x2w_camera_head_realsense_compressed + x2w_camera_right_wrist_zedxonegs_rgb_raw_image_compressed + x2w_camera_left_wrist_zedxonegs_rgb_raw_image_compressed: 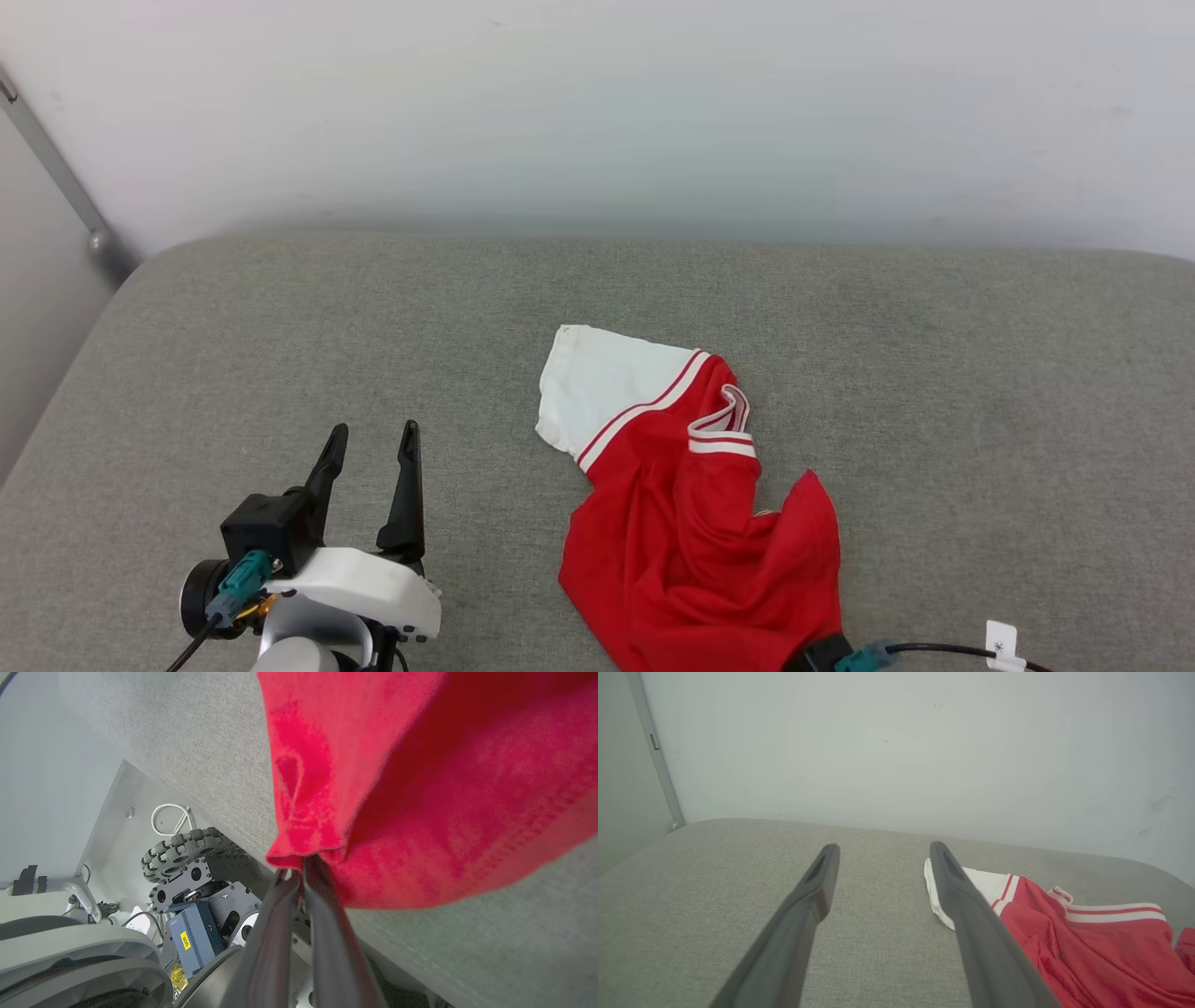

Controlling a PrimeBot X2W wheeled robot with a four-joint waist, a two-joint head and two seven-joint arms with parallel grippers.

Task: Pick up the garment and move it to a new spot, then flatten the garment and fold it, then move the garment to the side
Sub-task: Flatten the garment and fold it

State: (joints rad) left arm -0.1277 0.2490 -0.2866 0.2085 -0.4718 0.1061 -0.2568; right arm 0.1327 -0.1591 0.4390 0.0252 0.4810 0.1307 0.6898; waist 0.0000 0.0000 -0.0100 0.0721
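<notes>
Pinching the garment [691,523] at its red edge by the front of the cushion [280,327], your right gripper [299,872] is clamping cloth; your left gripper [373,443] is hovering wide, empty. Lift slowly, watching for slip.

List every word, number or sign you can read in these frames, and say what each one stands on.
"008", as far as it can be made out, turned sideways: yellow sticker on the blue box.
Pale print near that box's upper corner: too small to read.
White tag on the black cable: one small dark asterisk-like mark, no legible text.
Garment: no lettering on the folds that show.
</notes>
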